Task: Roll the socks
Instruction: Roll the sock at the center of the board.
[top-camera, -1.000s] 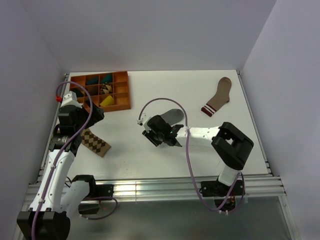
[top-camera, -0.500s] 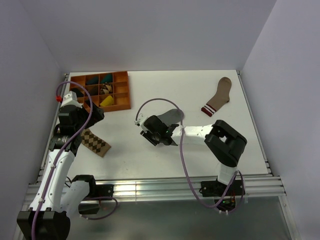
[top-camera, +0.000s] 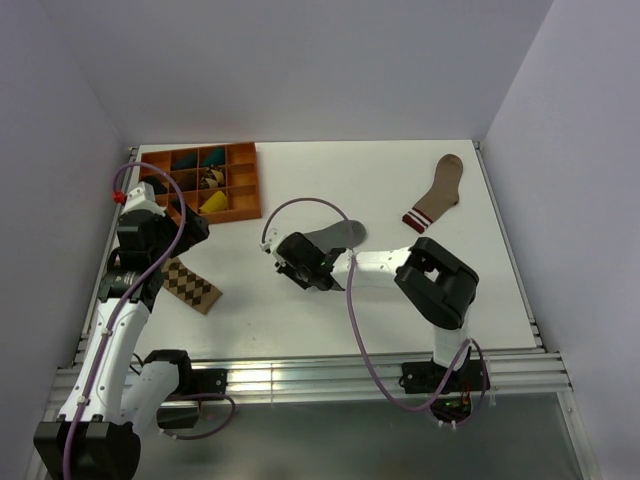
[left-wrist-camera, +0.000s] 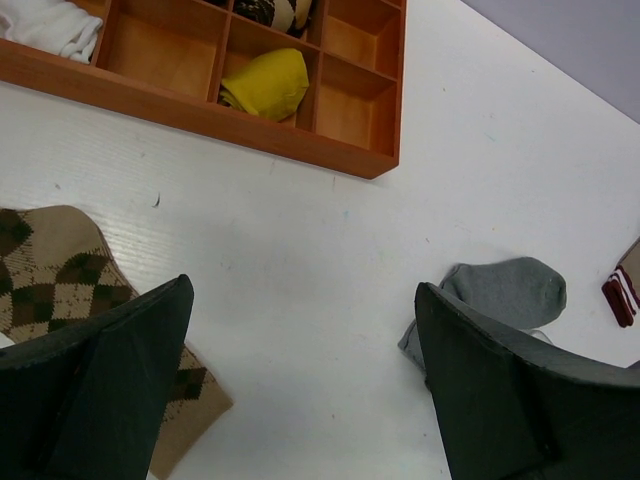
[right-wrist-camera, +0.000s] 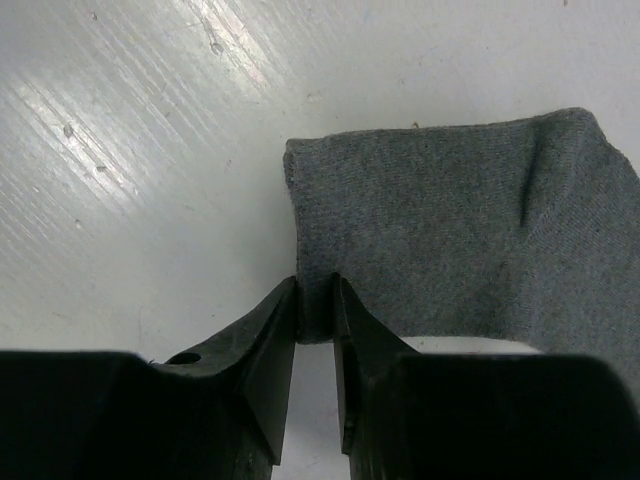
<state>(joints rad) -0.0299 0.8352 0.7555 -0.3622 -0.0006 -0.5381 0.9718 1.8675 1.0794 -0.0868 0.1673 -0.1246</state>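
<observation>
Grey sock (right-wrist-camera: 450, 220) lies at the middle of the surface (top-camera: 300, 180); our right fingers (right-wrist-camera: 262, 340) pinch its left end, likely to start the roll there. Our left fingers (left-wrist-camera: 110, 380) hang open, well left.

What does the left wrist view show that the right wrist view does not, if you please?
Only the left wrist view: the orange compartment tray holding a yellow fabric bundle, the diamond-patterned sock, and the left gripper, opened wide. Only the right wrist view: the fingers of the right gripper pinching an edge of the grey sock. Both: that sock on the white table.
</observation>
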